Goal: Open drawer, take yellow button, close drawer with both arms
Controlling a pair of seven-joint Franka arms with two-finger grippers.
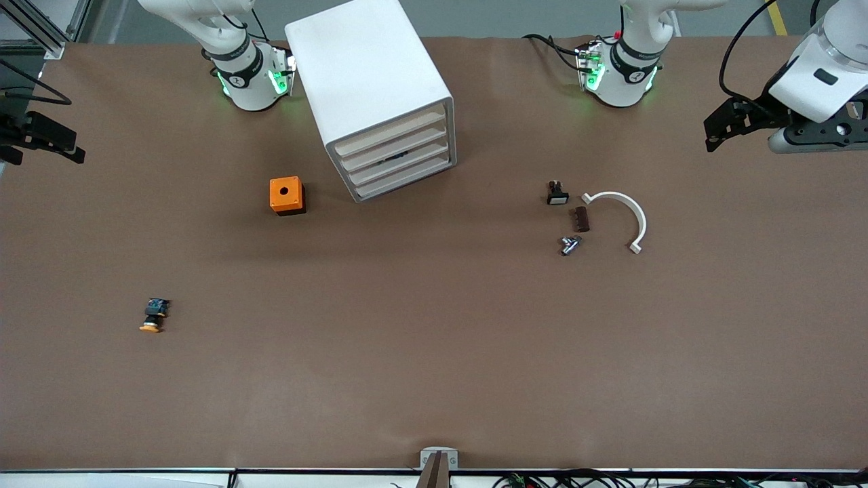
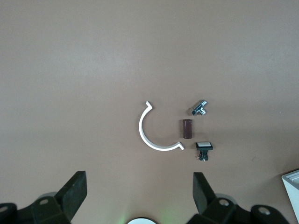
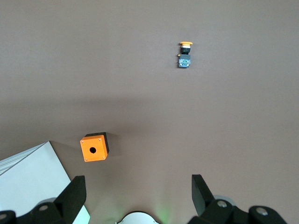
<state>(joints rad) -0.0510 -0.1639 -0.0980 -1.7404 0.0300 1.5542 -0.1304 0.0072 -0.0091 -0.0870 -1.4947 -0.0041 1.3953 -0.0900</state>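
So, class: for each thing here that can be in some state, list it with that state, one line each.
drawer: shut, like the other three in the cabinet.
button: on its side on the table, untouched.
orange cube: standing, hole up.
left gripper: open, above the small parts.
right gripper: open, above the table near the orange cube.

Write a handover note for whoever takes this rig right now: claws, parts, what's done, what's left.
Left claw: open, empty, up over the table's left-arm end.
Right claw: open, empty, up over the right-arm end.
Cabinet: all four drawers look shut.
Button: lies on the table toward the right arm's end, nearer the front camera than the orange cube.
Done: judging by this, button out and drawers shut.
Left: seemingly nothing; check the drawers are fully in.
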